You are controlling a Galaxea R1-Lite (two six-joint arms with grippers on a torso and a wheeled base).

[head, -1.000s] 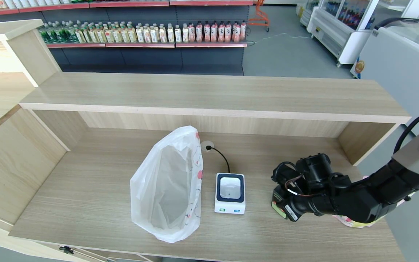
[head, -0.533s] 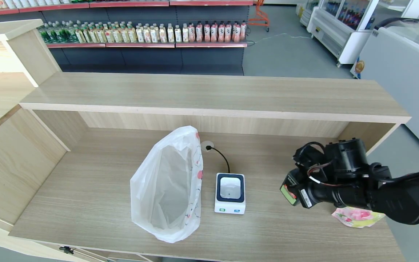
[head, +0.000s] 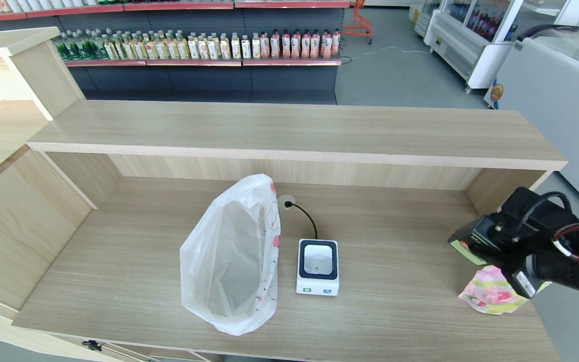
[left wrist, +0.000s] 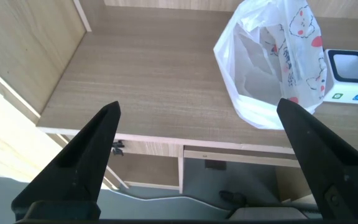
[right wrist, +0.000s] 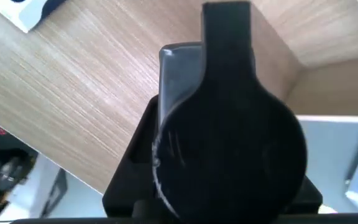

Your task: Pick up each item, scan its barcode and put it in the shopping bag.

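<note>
Green-edged dark item (head: 464,248) sits clamped in right gripper (head: 479,235).

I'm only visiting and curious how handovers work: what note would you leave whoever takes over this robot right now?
Left tool: open, empty, above the counter's near edge.
Right tool: apparently shut on a dark green-edged item, held off the counter at its right end.
Shopping bag stands open mid-counter, nothing seen inside; scanner just to its right.
Pink pouch lies at the right end, below the right arm.
Done: one item picked up. Left: scan and bag it, then the pouch.
</note>
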